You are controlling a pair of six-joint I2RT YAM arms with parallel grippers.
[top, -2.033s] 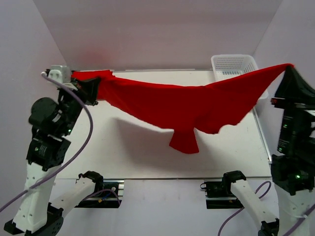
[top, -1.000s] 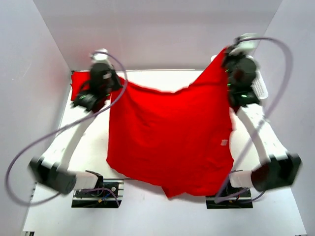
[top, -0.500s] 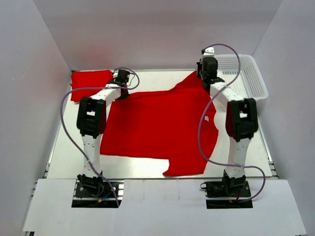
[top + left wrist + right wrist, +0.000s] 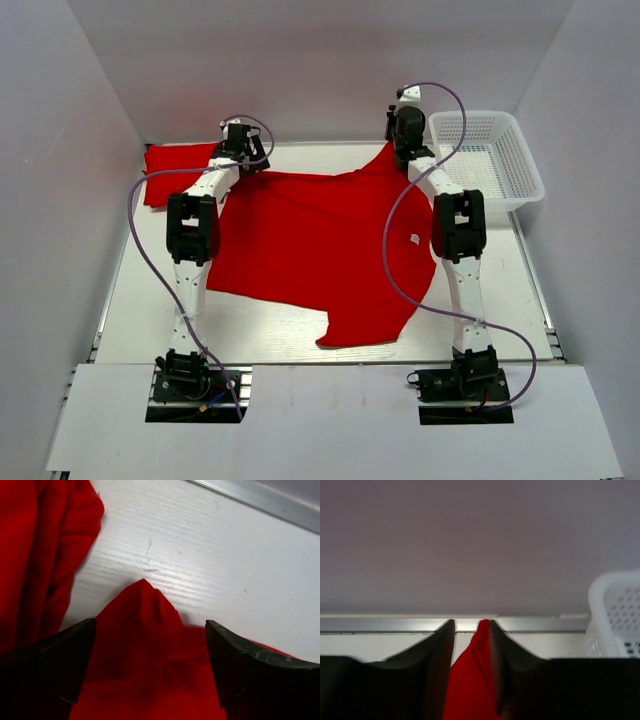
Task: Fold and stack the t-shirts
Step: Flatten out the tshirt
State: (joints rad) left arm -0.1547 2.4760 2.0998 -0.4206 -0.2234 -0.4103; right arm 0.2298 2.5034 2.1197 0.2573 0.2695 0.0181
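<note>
One red t-shirt (image 4: 320, 245) lies spread across the table, a sleeve reaching to the front edge. A second t-shirt (image 4: 175, 170) sits folded at the back left corner. My left gripper (image 4: 243, 160) hovers over the spread shirt's back left corner with its jaws wide open. In the left wrist view that corner (image 4: 145, 630) lies loose on the table between the fingers (image 4: 60, 660). My right gripper (image 4: 400, 148) is at the back right corner. Its jaws stand partly open around a raised peak of cloth (image 4: 470, 680), which leans on the right finger (image 4: 502, 660); a gap shows on the left.
A white mesh basket (image 4: 490, 160) stands at the back right, close beside the right gripper (image 4: 471, 622). A metal rail (image 4: 250, 500) and the back wall run just beyond both grippers. The folded shirt (image 4: 40, 555) lies left of the left gripper (image 4: 150, 630).
Both arms swung the hanging shirt forward and down onto the table. Both grippers, shut on its corners before, have opened and let the cloth go.
</note>
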